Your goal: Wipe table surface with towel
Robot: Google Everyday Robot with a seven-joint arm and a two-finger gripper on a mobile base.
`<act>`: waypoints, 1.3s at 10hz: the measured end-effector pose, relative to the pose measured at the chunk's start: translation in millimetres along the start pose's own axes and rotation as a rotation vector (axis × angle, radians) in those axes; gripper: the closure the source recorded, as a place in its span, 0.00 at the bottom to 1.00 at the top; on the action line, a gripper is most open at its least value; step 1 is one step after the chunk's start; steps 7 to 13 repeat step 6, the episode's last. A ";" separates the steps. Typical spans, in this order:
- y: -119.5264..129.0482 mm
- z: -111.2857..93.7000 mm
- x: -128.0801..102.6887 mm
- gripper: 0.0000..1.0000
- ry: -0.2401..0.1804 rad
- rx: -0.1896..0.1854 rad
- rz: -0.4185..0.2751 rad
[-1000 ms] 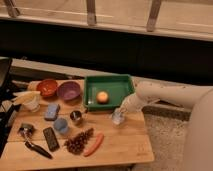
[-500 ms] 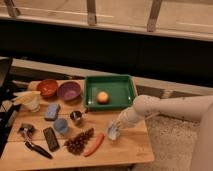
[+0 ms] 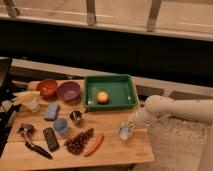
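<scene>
Reaching arm: the white arm [image 3: 172, 110] enters from the right edge, runs leftward and bends down at the wrist, so the jaws [image 3: 126, 132] point at the worktop [image 3: 115, 150] near its front right corner.
Jaws: low over the wood, closed on a pale, crumpled towel [image 3: 125, 133].
Towel: held in the jaws, a small whitish-blue bundle.
Green tray [image 3: 111, 80]: behind the jaws and slightly to their left, at the back of the worktop.
Orange ball [image 3: 102, 97]: inside the tray, well apart from the jaws.
Carrot [image 3: 93, 144]: left of the jaws, lying slantwise near the front edge.
Grapes [image 3: 79, 142]: a dark bunch just beyond the carrot, farther left of the jaws.
Metal cup [image 3: 76, 117]: left of the jaws and a little farther back, near the tray's front left corner.
Blue cup [image 3: 61, 125]: farther left than the metal cup.
Sponge [image 3: 52, 111]: blue, behind the blue cup.
Purple bowl [image 3: 69, 91]: far left and behind the jaws, just beside the tray.
Orange bowl [image 3: 48, 87]: touching or just beside the purple bowl, farther left.
Black remote [image 3: 50, 138]: far left of the jaws, near the front.
White cup [image 3: 31, 102]: at the far left edge.
</scene>
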 end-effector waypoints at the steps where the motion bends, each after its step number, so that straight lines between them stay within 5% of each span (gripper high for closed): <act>1: 9.2 -6.9 -9.0 1.00 -0.019 -0.007 -0.006; 4: 57.8 -10.5 -4.1 1.00 -0.050 -0.045 -0.069; 6: 85.8 -1.1 11.8 1.00 -0.027 -0.059 -0.106; 13: 85.8 -1.1 11.8 1.00 -0.027 -0.059 -0.106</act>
